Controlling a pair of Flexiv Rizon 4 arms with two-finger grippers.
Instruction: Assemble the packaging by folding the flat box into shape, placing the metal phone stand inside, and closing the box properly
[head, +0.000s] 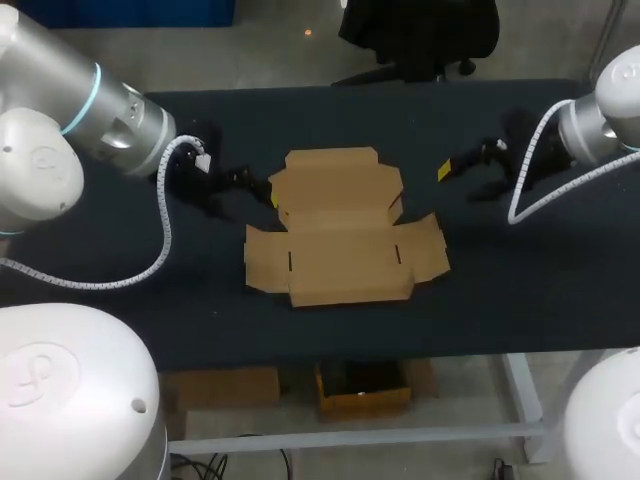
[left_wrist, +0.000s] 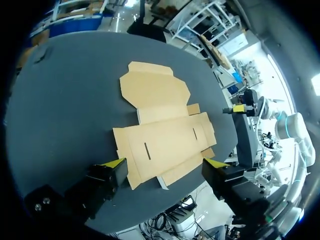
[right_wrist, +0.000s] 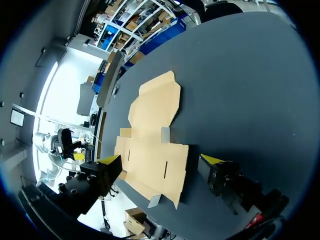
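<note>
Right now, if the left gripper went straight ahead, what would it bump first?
Most likely the flat cardboard box. The open left gripper points right at it, and the box's near edge lies just ahead, between its fingers. It hangs well above the table, so it might skim over the cardboard instead.

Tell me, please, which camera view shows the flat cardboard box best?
The head view: it looks down on the flat cardboard box, showing its whole outline, flaps and slots. Both wrist views also show all of it, but from low, slanted angles.
</note>
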